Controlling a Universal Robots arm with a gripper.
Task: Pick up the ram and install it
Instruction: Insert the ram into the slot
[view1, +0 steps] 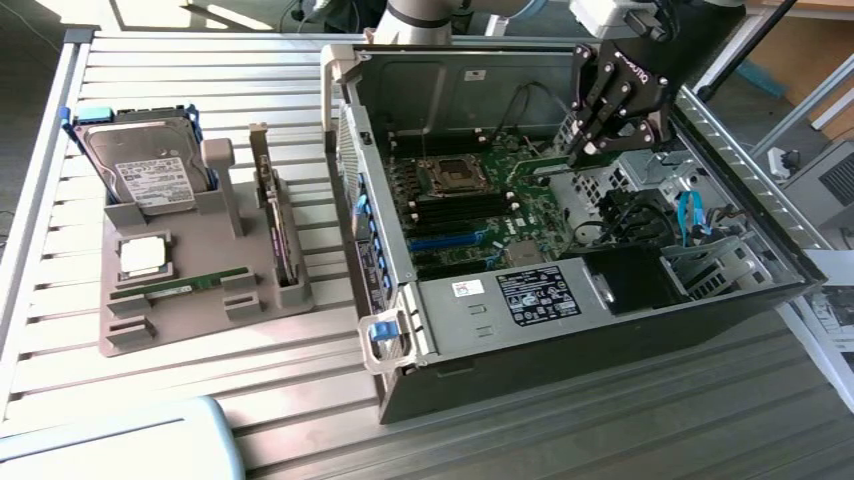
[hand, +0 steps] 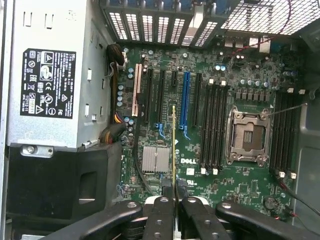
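Note:
The ram (hand: 173, 145) is a thin green stick seen edge-on, and my gripper (hand: 173, 194) is shut on its near end. In the wrist view it hangs above the green motherboard (hand: 200, 175), over the area between the blue expansion slot (hand: 185, 102) and the silver heatsink (hand: 155, 160). Black memory slots (hand: 212, 125) run beside the open processor socket (hand: 248, 136). In the exterior view my gripper (view1: 598, 150) is inside the open computer case (view1: 534, 330), toward the exterior view's right. An identical green stick (view1: 180, 288) lies on the grey holder (view1: 200, 325).
The holder also carries a hard drive (view1: 147, 170), a square silver processor chip (view1: 143, 255) and an upright dark card (view1: 274, 225). Inside the case sit a grey power supply (hand: 50, 75), blue cables (view1: 690, 215) and a drive cage (view1: 714, 265). A slatted metal table (view1: 200, 80) lies underneath.

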